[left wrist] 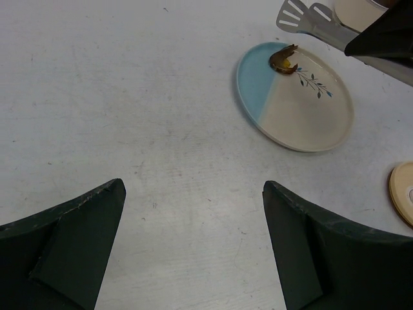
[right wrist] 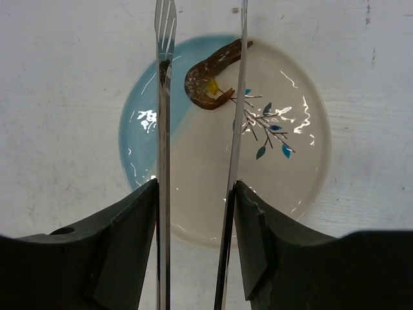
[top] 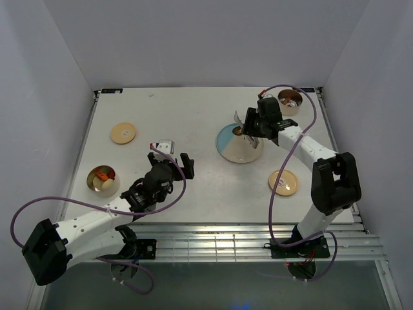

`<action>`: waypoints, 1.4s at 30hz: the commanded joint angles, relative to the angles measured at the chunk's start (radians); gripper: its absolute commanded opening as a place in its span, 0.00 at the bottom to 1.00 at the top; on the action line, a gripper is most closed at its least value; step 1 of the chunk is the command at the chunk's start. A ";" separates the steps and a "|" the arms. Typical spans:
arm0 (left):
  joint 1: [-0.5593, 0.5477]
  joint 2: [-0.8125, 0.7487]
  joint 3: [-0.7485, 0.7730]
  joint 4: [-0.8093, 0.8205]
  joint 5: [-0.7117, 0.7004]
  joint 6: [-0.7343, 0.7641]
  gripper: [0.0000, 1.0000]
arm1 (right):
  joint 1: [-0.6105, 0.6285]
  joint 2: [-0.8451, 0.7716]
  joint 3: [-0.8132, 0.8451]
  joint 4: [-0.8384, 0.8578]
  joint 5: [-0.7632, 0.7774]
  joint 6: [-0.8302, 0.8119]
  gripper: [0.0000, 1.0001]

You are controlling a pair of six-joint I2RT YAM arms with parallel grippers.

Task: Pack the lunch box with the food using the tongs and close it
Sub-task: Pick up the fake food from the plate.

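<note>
My right gripper (top: 253,126) (right wrist: 196,187) holds the silver tongs (top: 237,119) (right wrist: 163,129) (left wrist: 303,14), one finger pressing on each arm. The tong arms stand apart over the blue-and-cream plate (top: 235,150) (right wrist: 284,181) (left wrist: 303,116), either side of a curved brown sausage (top: 237,130) (right wrist: 208,74) (left wrist: 282,59) lying on it. A round lunch box bowl (top: 90,184) at the left holds orange and pale food (top: 103,179). My left gripper (top: 173,161) (left wrist: 193,187) hangs open over bare table, nothing between its fingers.
A second round bowl (top: 290,100) with something brown inside stands at the back right. Two tan round lids lie flat, one at the back left (top: 122,133), one at the front right (top: 284,182) (left wrist: 403,190). Grey walls enclose the table.
</note>
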 commanded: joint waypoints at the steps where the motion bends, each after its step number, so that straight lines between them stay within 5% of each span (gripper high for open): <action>1: -0.005 -0.020 -0.010 0.011 -0.014 -0.010 0.98 | 0.059 0.000 0.005 0.018 0.139 0.077 0.55; 14: -0.005 -0.047 -0.016 0.011 -0.006 -0.011 0.98 | 0.182 0.052 0.066 -0.128 0.343 0.291 0.52; 42: -0.005 -0.067 -0.019 0.011 -0.008 -0.005 0.98 | 0.198 -0.031 -0.017 -0.137 0.321 0.338 0.48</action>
